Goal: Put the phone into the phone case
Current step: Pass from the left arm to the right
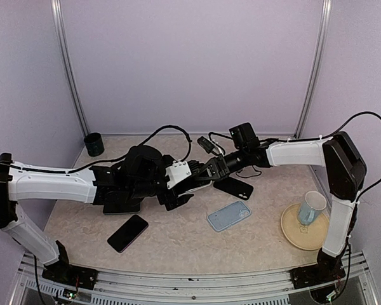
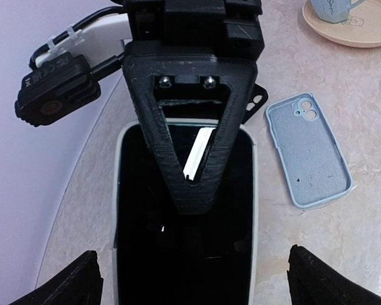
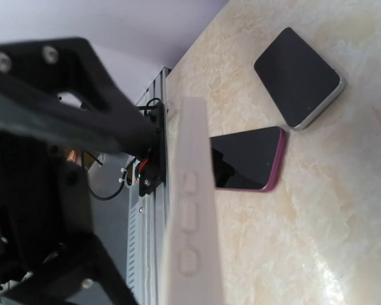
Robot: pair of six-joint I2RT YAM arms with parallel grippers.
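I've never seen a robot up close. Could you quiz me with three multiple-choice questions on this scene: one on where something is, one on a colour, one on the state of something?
1. Where is the mug?
A) on the plate
B) on the floor
C) held in the air

2. What colour is the phone case?
A) red
B) light blue
C) black

3. The white-edged phone is:
A) lying in the case
B) lying on the plate
C) clamped in the right gripper

Answers: 1 A, the mug stands on the plate. 2 B, the case is pale blue. 3 C, the gripper is shut across the phone's screen.
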